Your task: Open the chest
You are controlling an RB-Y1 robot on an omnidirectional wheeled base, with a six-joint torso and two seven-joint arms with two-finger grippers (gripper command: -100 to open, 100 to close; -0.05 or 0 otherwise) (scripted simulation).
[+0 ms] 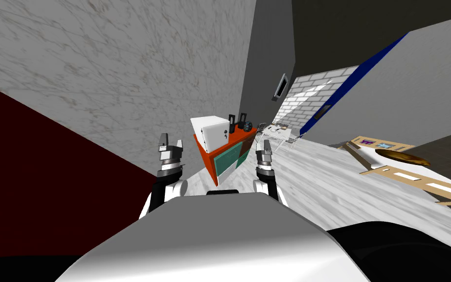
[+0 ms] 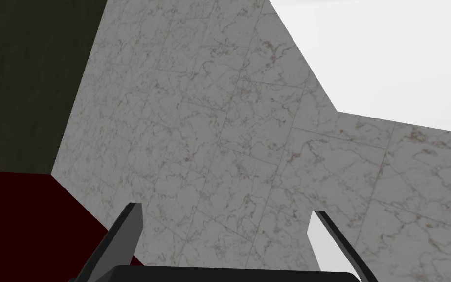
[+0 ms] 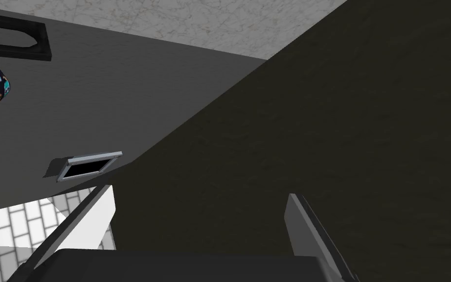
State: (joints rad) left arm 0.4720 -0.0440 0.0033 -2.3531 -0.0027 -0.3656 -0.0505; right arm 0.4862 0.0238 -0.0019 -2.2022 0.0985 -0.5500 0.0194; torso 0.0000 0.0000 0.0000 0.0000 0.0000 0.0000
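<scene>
Centrally, at middle distance, the white chest [image 1: 213,131] sits on the left part of the top of an orange cabinet [image 1: 211,165], which has teal and brown front panels. A small dark latch marks the chest's front face, and the lid appears closed. On the same cabinet top, right of the chest, stand two black frames [image 1: 237,121] and a patterned ball [image 1: 247,127]. Farther off and to the right, a white table with wire chairs stands on the pale marbled floor [image 1: 317,171]. At far right a flat wooden shelf unit [image 1: 415,178] lies on that floor.

The left gripper [image 1: 170,141] is raised on the near side, left of the cabinet and apart from it. Its fingers [image 2: 126,235] stand spread wide with nothing between them, pointing toward a marbled wall [image 2: 229,147].

The right gripper [image 1: 263,146] is raised near the cabinet's right edge, touching nothing. Its fingers [image 3: 92,215] are likewise spread wide and hold nothing.
</scene>
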